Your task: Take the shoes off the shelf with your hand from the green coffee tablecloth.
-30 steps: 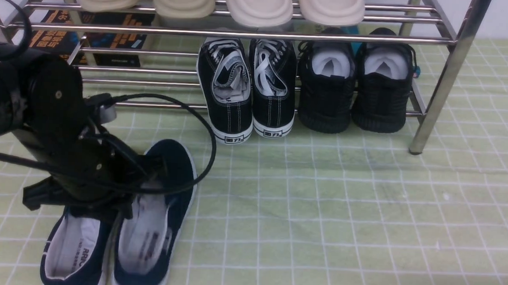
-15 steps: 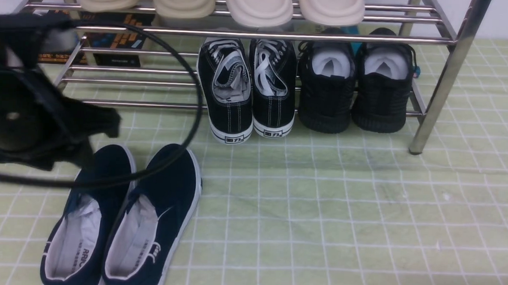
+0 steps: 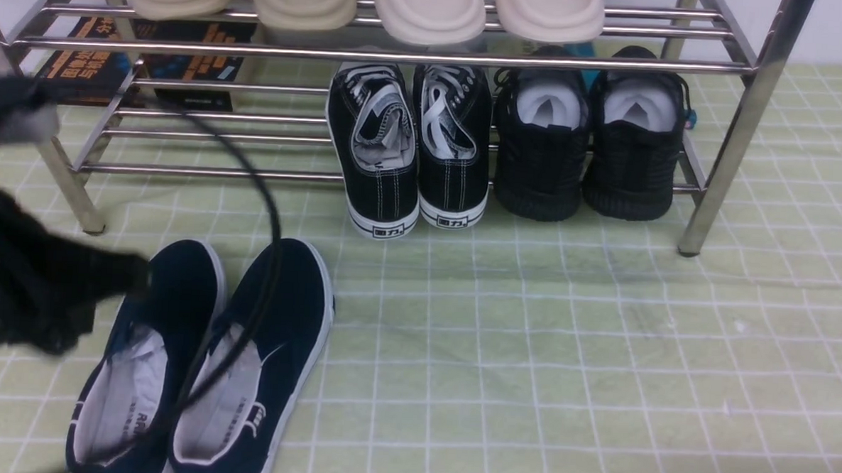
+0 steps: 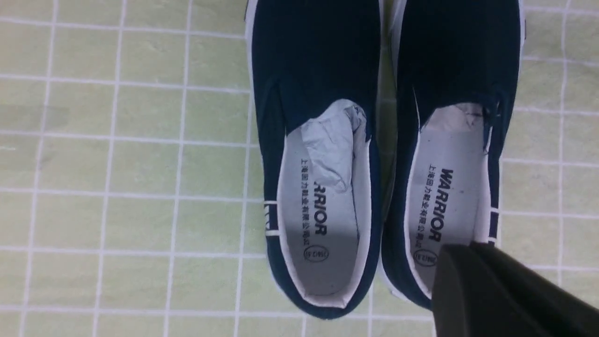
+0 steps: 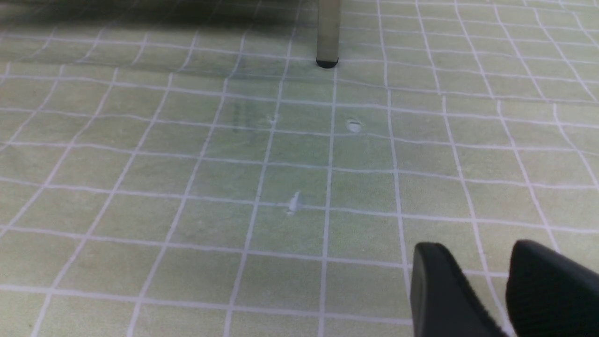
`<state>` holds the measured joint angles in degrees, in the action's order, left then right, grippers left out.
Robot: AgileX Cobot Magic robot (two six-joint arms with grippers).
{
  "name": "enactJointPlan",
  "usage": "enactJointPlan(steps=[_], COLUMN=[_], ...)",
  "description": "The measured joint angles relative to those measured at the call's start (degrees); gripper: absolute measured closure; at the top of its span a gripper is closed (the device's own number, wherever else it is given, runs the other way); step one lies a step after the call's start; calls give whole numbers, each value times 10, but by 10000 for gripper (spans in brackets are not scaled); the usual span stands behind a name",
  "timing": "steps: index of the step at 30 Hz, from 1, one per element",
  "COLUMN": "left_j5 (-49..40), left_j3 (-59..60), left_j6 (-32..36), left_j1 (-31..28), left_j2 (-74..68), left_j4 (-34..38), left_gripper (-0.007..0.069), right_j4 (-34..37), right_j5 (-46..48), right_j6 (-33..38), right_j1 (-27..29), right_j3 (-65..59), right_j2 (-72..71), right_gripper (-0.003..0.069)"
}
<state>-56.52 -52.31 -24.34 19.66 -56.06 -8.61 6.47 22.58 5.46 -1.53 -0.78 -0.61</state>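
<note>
The pair of navy slip-on shoes (image 3: 203, 341) lies flat and side by side on the green tablecloth (image 3: 565, 356), in front of the steel shelf's (image 3: 400, 54) left end, toes towards it. The left wrist view looks down into both shoes (image 4: 323, 56), their insoles marked WARRIOR. My left gripper (image 3: 131, 277) is a blurred black shape just left of the shoes; in its wrist view its fingers (image 4: 472, 267) form one dark mass with no gap, over the heel of one shoe, holding nothing. My right gripper (image 5: 486, 255) hovers over bare cloth, jaws slightly apart and empty.
On the lower shelf stand black lace-up sneakers (image 3: 410, 151) and all-black knit sneakers (image 3: 588, 144). Beige slippers (image 3: 367, 3) sit on the top tier. A dark printed box (image 3: 151, 61) lies behind. Shelf legs stand on the left (image 3: 68, 178) and right (image 3: 722, 171); one shows in the right wrist view (image 5: 327, 32).
A second ago my left gripper was down on the shoes. It let them go, lifted, and has swung left and down. The shoes now lie flat and still.
</note>
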Motion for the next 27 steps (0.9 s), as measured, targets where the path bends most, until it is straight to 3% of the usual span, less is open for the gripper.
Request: enactJointPlan(steps=[9, 14, 19, 27], left_j5=[312, 462, 491, 453], left_j3=[289, 408, 466, 485], left_j6=[-35, -41, -41, -41], left_j1=[0, 0, 0, 0], left_j2=[284, 374, 403, 406], left_j4=[21, 22, 22, -16], left_gripper=[624, 619, 614, 608], right_j4=[0, 0, 0, 0], right_j5=[0, 0, 0, 0], right_j6=[0, 0, 0, 0], right_j1=[0, 0, 0, 0], right_j3=[0, 0, 0, 0], right_j2=[0, 0, 0, 0], right_gripper=[419, 419, 419, 419])
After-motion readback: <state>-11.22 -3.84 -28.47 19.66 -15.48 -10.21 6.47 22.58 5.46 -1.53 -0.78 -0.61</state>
